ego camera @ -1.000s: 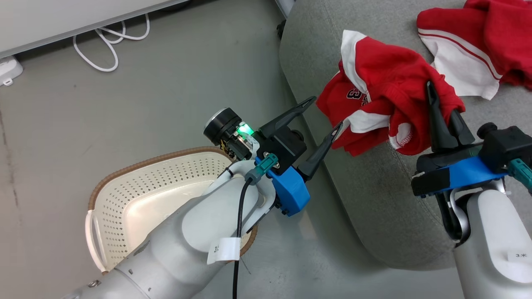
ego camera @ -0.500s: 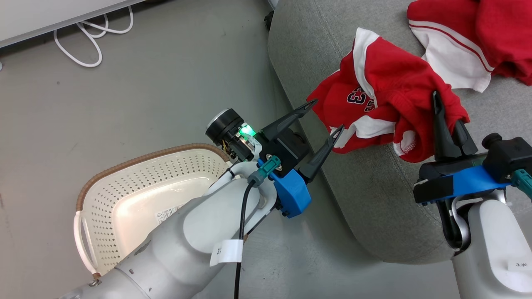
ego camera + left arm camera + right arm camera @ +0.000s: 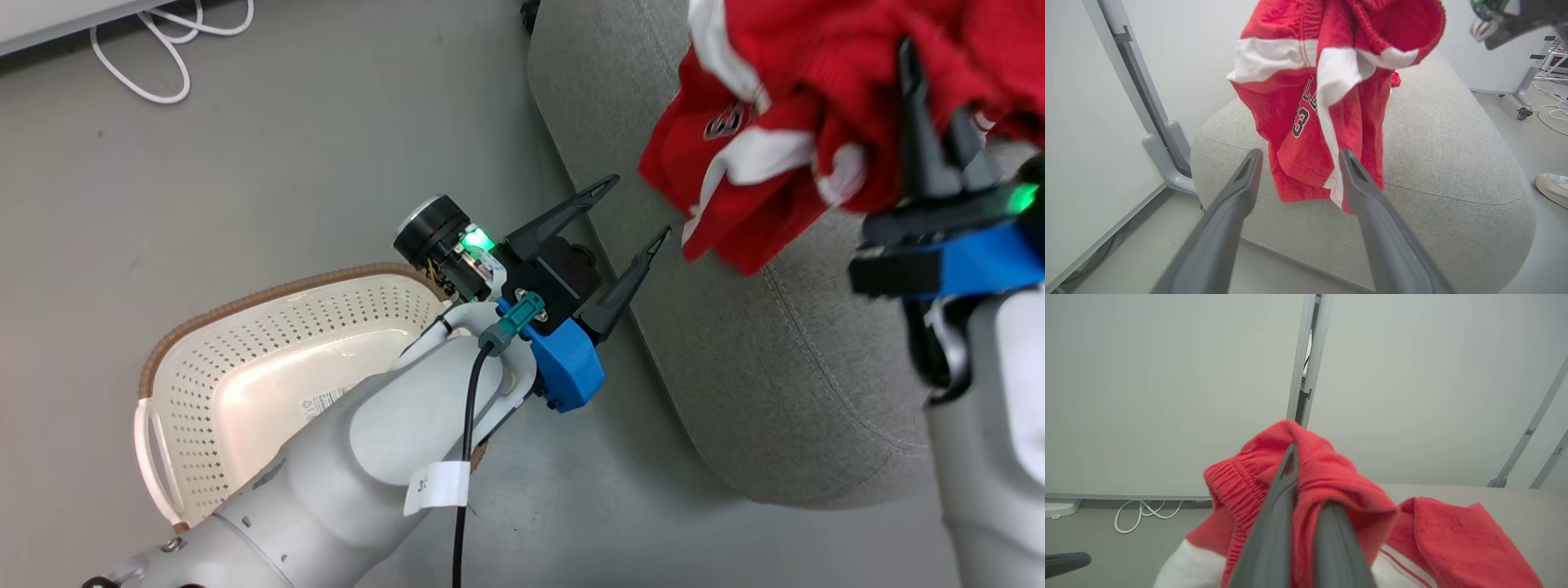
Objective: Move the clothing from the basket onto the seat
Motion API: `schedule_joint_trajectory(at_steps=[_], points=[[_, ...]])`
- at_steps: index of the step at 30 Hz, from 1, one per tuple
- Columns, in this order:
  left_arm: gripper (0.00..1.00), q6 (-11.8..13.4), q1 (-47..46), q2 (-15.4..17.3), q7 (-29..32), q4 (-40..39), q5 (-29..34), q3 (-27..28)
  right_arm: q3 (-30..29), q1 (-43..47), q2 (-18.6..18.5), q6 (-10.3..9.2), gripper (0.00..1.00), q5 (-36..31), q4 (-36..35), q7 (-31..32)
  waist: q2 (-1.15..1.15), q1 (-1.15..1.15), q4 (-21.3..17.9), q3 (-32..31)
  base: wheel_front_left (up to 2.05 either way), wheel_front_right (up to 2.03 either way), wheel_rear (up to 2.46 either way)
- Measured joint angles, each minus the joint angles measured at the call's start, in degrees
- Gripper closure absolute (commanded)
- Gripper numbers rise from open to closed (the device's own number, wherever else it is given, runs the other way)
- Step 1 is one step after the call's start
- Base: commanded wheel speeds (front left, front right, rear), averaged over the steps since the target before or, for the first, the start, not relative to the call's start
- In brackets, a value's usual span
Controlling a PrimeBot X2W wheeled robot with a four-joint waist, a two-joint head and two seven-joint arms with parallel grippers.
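- My right tool (image 3: 935, 90) is clamped shut on a bunched fold of the held garment (image 3: 775, 90); the right wrist view shows red fabric pinched between both fingers (image 3: 1286, 506).
- Change: a second ago this garment sagged onto the seat (image 3: 775, 384) at its rounded near corner. Now I have it raised, and it hangs from the grip above that corner.
- The head camera has shifted a little too, but the garment has clearly risen against the seat's edge, so the lift is real.
- In the left wrist view the hem dangles in front of the seat's corner seam. I cannot tell whether it touches the cushion.
- My left tool (image 3: 638, 207) stays wide open and empty, between the basket (image 3: 326, 343) and the seat's corner, fingers aimed at the hanging hem.
- The basket sits on the floor (image 3: 286, 163), well clear of the garment; what I see of its inside is bare.
- The second garment (image 3: 1453, 539) lies on the seat top, just beyond my grip.
- My read: transfer nearly done. The lift sets up carrying this piece further in from the corner.
- Risk: released here, it could slide off the rounded edge to the floor.
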Motion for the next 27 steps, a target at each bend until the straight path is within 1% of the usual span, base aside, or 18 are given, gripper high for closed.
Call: schedule_joint_trajectory(at_steps=[5,10,12,16,19,23,27], points=[[0.00,0.4,-1.0,0.7,0.2,-0.8,0.4,0.0,-1.2,-7.1,-3.8,0.00,1.00,-0.7,-2.3,0.0,0.00,0.00,0.0,2.0,0.00,0.00,0.00],[0.00,0.9,-1.6,1.8,1.1,-1.7,0.6,-0.1,-4.6,-15.3,-7.6,0.00,1.00,-1.0,-4.1,0.0,0.00,0.00,-0.3,4.7,0.00,0.00,0.00],[0.00,0.9,-2.4,2.2,1.5,-2.3,1.0,-0.3,-6.5,-18.4,-9.7,0.00,1.00,-1.1,-4.2,0.0,0.00,0.00,-0.4,6.1,0.00,0.00,0.00],[0.00,1.2,-3.8,3.1,2.4,-3.7,1.8,-0.6,-12.4,-23.4,-14.6,0.00,1.00,-1.0,-4.3,0.0,0.00,0.00,-0.5,9.2,0.00,0.00,0.00],[0.00,1.5,-4.8,3.8,3.2,-4.9,2.4,-0.7,-16.6,-25.2,-18.2,0.01,1.00,-0.8,-3.5,0.0,0.00,0.01,-0.5,11.6,0.00,0.00,0.00],[0.00,1.9,-5.8,4.9,4.0,-6.5,2.9,-0.8,-21.9,-25.5,-22.9,0.00,1.00,0.1,-0.4,0.0,0.00,0.00,-0.4,14.3,0.00,0.00,0.00],[0.00,2.2,-6.5,5.9,4.8,-7.9,3.1,-1.0,-24.9,-23.9,-24.3,0.00,1.00,0.5,3.6,0.0,0.00,0.01,-0.3,16.6,0.00,0.00,0.00]])
